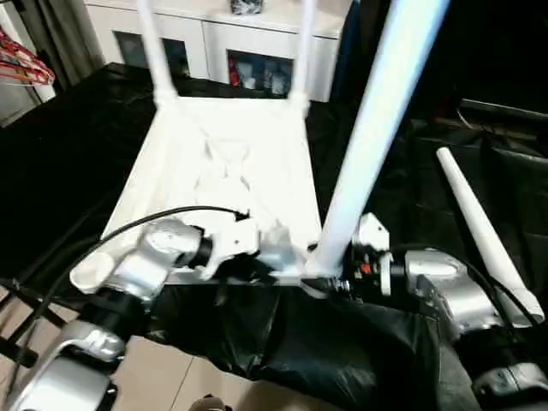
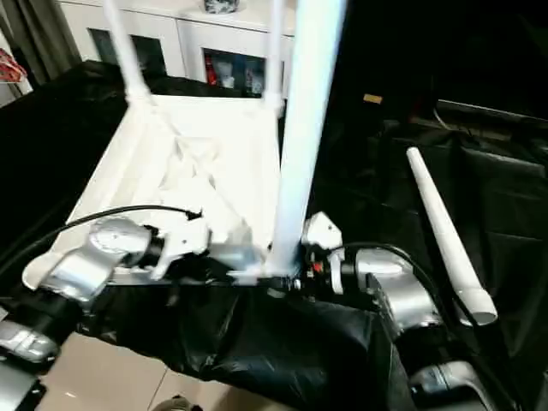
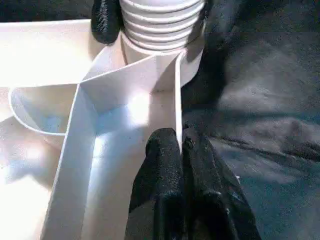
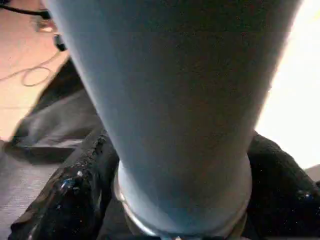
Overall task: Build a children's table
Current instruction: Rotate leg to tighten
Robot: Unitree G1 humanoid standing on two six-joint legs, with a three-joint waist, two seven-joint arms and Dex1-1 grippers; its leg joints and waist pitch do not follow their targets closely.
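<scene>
White plastic tabletop (image 1: 227,167) rim is pinched by the closed left gripper (image 3: 181,150) beside the near corner socket (image 3: 165,55). There the third leg (image 1: 377,120) is clasped at its threaded base by the right gripper (image 4: 180,195). If tilted, the threads could be crossed or the leg jammed.

Both forearms are rounded silver metal housings with black joints. A thin black cable (image 1: 137,223) arcs over the left forearm (image 1: 158,257), another loops over the right forearm (image 1: 449,295), whose wrist carries white plates and a small red-orange mark (image 1: 366,269). The fingers (image 3: 172,185) are glossy black rubber.
</scene>
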